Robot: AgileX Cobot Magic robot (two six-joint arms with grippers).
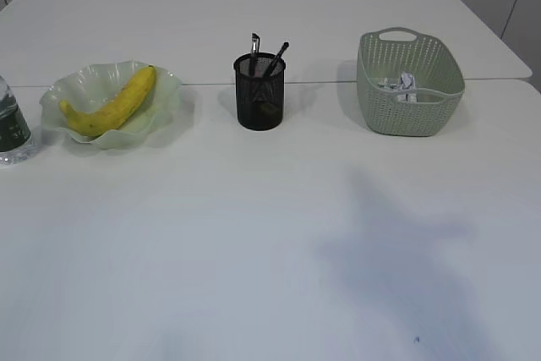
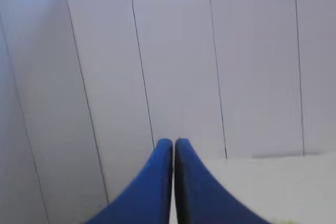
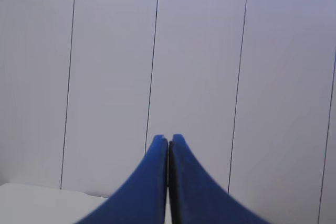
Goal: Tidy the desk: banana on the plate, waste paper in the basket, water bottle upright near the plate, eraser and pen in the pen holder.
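Banana (image 1: 114, 103) lying in the plate (image 1: 165, 82), toward the counter's (image 1: 270, 234) left edge. Water bottle (image 1: 13, 128) upright at the very left edge, just beside the plate, partly cut off by the frame. Pen holder (image 1: 259, 95) at mid-counter, pen (image 1: 275, 58) and a second dark stick leaning out of it; eraser not discernible through the mesh. Basket (image 1: 410, 82) toward the right edge, crumpled waste paper (image 1: 401, 84) inside. Left end effector (image 2: 173, 142) clenched, blue fingers (image 2: 157, 182) pressed together on nothing, aimed at a panelled wall (image 2: 184, 51). Right end effector (image 3: 168, 139) likewise clenched and empty, facing the wall.
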